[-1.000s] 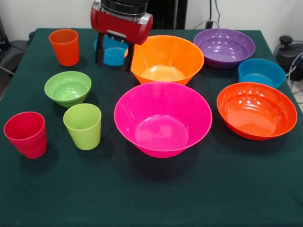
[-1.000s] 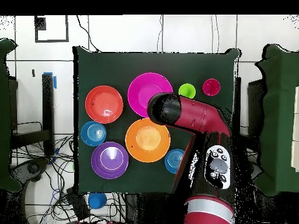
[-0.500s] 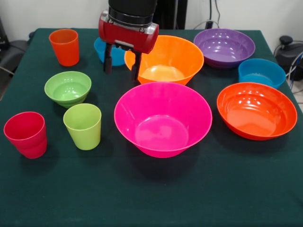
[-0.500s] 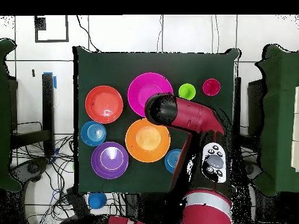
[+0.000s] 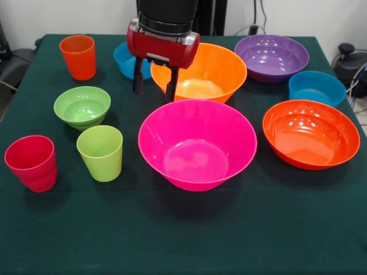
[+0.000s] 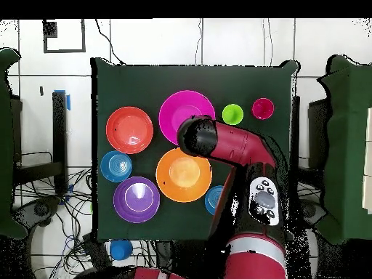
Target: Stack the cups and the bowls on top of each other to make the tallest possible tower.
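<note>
Claw (image 5: pixel 154 87) apart, empty, over glossy pink bowl's (image 5: pixel 197 143) rim; no tower.

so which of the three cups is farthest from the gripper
The orange cup, at the table's back left corner; the pinkish red cup and lime green cup stand closer to the gripper.

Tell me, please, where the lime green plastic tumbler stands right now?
In the front view, the lime green plastic tumbler stands upright at the left, just in front of the small green bowl, between the pinkish red cup and the big pink bowl.
</note>
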